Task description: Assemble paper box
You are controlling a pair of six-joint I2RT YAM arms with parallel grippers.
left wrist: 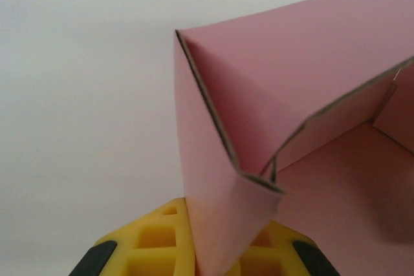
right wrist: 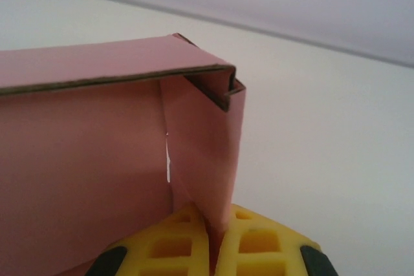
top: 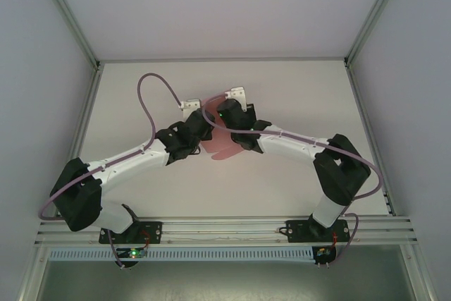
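Observation:
The pink paper box [top: 220, 143] is held up above mid-table between the two arms, partly folded, most of it hidden under the wrists. My left gripper [top: 199, 126] is shut on a folded side wall of the paper box [left wrist: 213, 179]; its yellow fingers [left wrist: 158, 244] pinch the card from both sides. My right gripper [top: 227, 119] is shut on the opposite end wall of the paper box [right wrist: 207, 153], with its yellow fingertips [right wrist: 259, 244] pressed together around the doubled card. Both wrist views look along upright pink walls with the box floor beyond.
A white table top [top: 141, 111] lies below the box inside an aluminium frame [top: 84, 111]. Purple cables [top: 151, 103] loop over the arms. The rail [top: 225, 230] with both bases runs along the near edge.

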